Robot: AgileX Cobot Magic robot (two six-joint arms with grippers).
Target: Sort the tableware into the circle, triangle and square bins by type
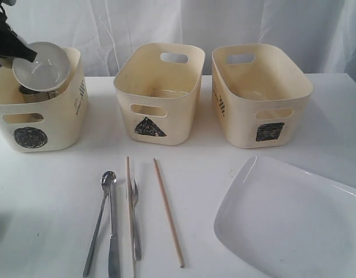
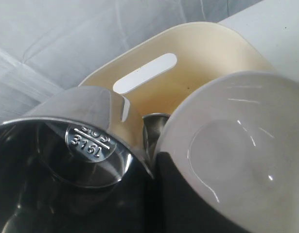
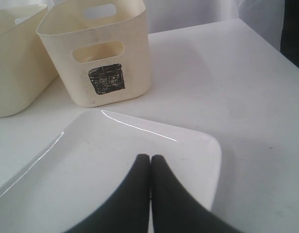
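Note:
My left gripper (image 1: 26,54) is shut on the rim of a shiny steel mug, holding it over the circle bin (image 1: 50,124). In the left wrist view the small white bowl (image 2: 246,145) is tilted beside the mug (image 2: 66,145). The spoon (image 1: 108,178), knife (image 1: 113,243), fork (image 1: 135,214) and two chopsticks (image 1: 168,211) lie on the table in front. My right gripper (image 3: 150,158) is shut and empty, hovering over the white plate (image 3: 91,165). The plate (image 1: 293,220) lies at the front right.
The triangle bin (image 1: 160,87) stands in the middle and the square bin (image 1: 264,92) to its right; both look empty. A white curtain hangs behind the white table (image 1: 50,220).

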